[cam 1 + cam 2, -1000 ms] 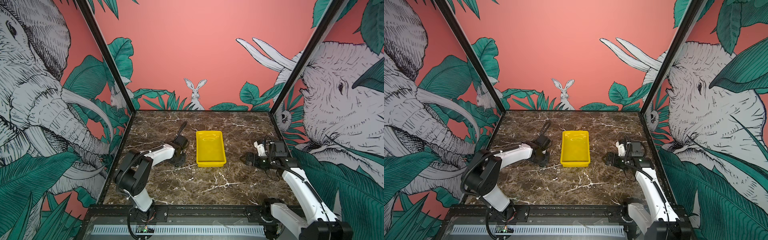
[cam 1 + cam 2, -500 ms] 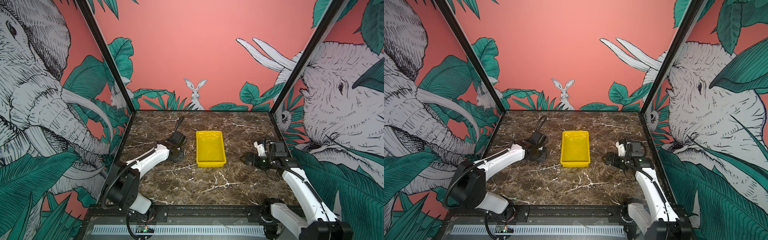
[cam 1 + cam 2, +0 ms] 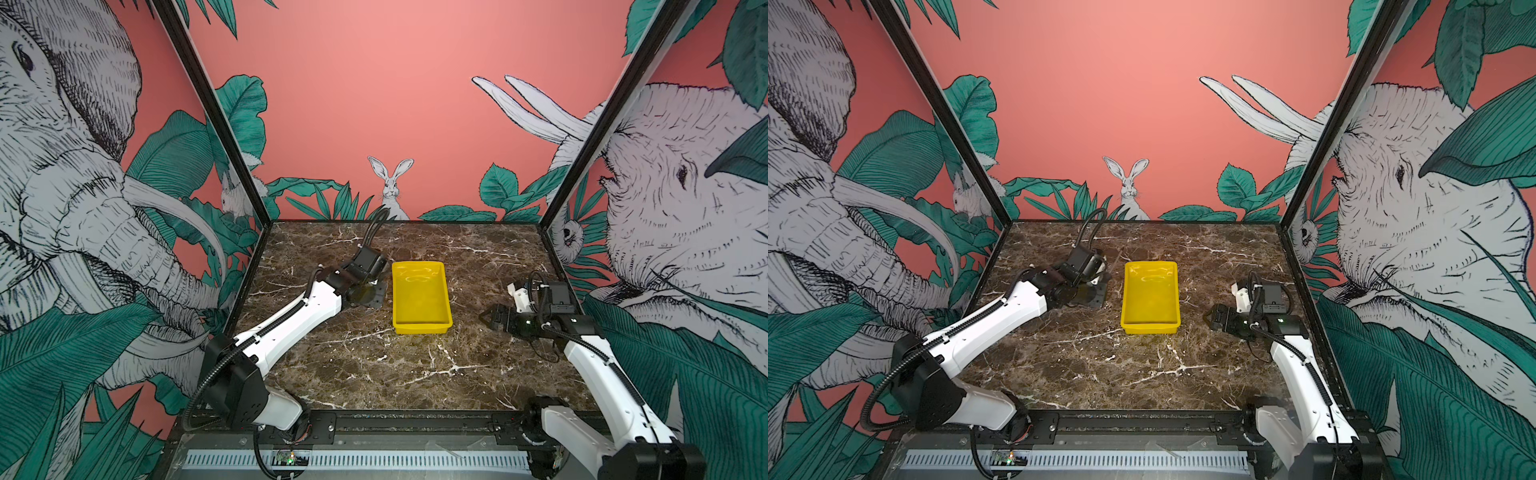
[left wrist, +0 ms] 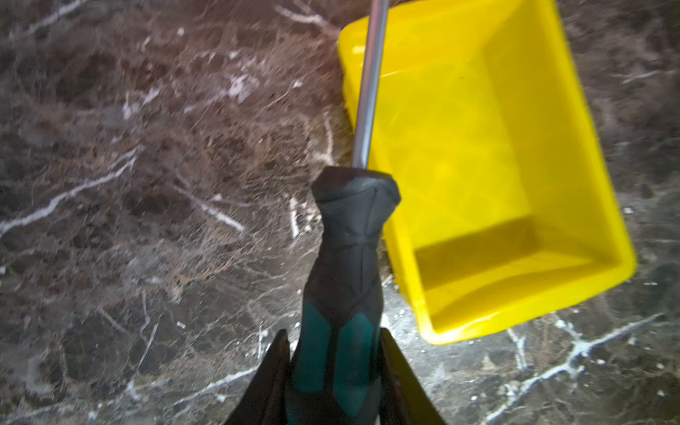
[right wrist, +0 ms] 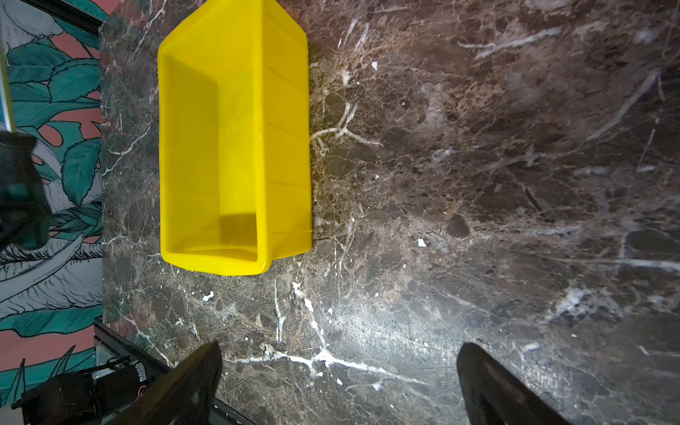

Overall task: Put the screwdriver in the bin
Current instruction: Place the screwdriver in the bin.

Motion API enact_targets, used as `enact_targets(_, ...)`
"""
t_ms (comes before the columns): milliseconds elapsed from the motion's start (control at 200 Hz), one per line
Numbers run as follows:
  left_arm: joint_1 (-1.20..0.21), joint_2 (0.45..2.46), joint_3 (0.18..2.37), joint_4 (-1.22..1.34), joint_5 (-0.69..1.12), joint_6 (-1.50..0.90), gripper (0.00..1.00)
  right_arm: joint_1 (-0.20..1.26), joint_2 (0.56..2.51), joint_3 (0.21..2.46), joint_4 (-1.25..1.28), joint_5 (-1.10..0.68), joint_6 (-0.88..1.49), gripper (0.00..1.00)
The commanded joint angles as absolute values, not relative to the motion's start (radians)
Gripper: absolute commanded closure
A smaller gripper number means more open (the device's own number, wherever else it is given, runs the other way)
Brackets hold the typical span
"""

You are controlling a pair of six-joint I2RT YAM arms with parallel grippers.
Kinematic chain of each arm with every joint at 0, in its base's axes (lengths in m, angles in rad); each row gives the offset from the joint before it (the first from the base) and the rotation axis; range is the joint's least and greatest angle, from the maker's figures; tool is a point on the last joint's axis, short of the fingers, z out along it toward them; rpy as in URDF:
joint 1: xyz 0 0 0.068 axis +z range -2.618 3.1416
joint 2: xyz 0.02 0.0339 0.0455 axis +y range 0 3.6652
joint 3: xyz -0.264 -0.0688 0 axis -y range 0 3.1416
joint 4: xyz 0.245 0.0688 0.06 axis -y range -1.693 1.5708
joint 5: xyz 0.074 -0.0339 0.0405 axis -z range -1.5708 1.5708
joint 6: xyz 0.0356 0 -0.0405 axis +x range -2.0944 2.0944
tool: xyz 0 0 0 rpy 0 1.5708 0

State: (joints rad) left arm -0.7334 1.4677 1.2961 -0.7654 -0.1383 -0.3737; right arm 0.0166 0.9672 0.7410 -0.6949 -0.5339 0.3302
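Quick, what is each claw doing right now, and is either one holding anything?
Left gripper: closed, holding the screwdriver by its handle.
Right gripper: open, holding nothing.

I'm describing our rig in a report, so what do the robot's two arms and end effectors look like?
The left arm and right arm have white shells, black joints and black corrugated cable hoses alongside. The left end effector and right end effector have black tapered fingers.
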Motion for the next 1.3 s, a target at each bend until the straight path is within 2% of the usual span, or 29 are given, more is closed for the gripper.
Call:
enact_targets(0,-0.818,1.552,1.377,-0.773,-0.128,-0.366,1.0,0.012,0.955,0.772,-0.708,-0.549,0.331,0.01)
enact_targets(185,-0.908,1.743,1.474,-0.728,-0.106,-0.384,1.0,0.013,0.933,0.763,-0.721,-0.551,0.335,0.01)
enact_targets(435,-0.913,1.881,1.485,-0.687,-0.141,-0.397,1.0,0.012,0.925,0.761,-0.756,-0.532,0.311,0.01)
enact_targets(715,-0.911,1.889,1.424,-0.649,-0.176,-0.454,1.0,0.012,0.953,0.733,-0.701,-0.549,0.328,0.01)
enact_targets(1296,-0.911,1.977,1.47,-0.628,-0.168,-0.538,1.0,0.013,0.958,0.727,-0.698,-0.555,0.323,0.01)
